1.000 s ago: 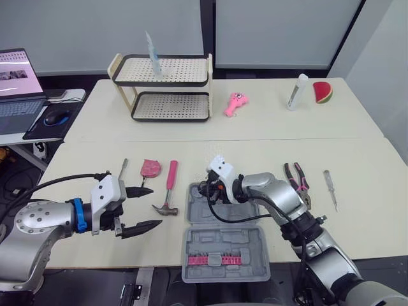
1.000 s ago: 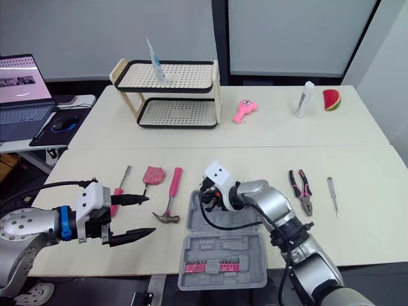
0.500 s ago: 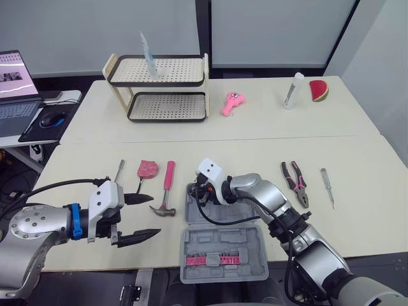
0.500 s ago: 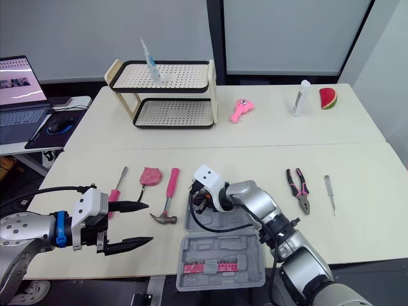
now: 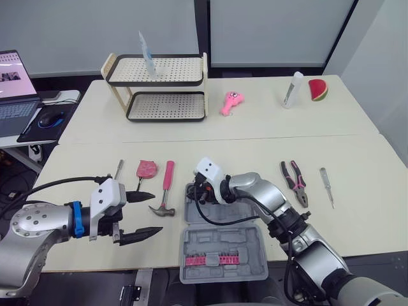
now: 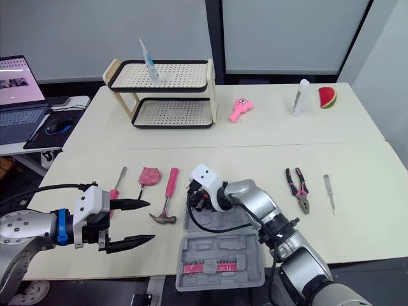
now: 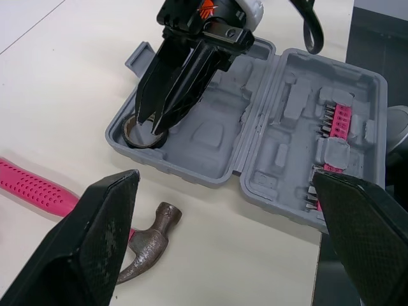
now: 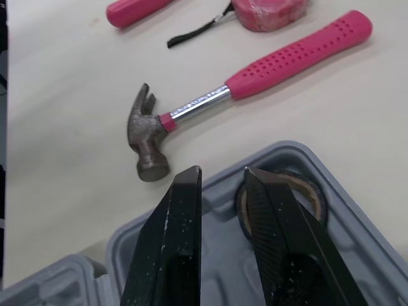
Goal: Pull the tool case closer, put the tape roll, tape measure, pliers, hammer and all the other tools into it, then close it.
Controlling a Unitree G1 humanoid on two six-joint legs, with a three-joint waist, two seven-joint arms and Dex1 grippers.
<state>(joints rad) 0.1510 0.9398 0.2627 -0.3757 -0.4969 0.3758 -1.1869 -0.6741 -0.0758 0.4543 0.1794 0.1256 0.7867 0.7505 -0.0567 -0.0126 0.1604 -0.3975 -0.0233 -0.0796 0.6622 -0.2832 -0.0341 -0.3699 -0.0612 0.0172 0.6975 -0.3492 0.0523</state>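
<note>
i'm seeing the right tool (image 8: 220,171) narrowly spread, straddling the wall of the tape roll (image 8: 310,191), which is lying under its tips in a corner pocket of the tool case (image 7: 210,137). i'm worrying that a skewed lift is going to snag the roll and drag it out.

The right hand (image 7: 155,124) stands in the far-left corner of the open tool case (image 5: 224,254), over the tape roll (image 7: 141,132), so that corner is blocked. The right arm (image 5: 268,197) and its black cable (image 5: 224,220) cross the rest of that far half, while the near half lies uncovered. The hammer (image 5: 165,191) lies just beside the case's left wall, leaving a narrow strip of table (image 5: 357,217). The left hand (image 5: 155,212), fingers spread wide, hovers near the hammer head. Between the case and the pliers (image 5: 293,183) the table is bare
</note>
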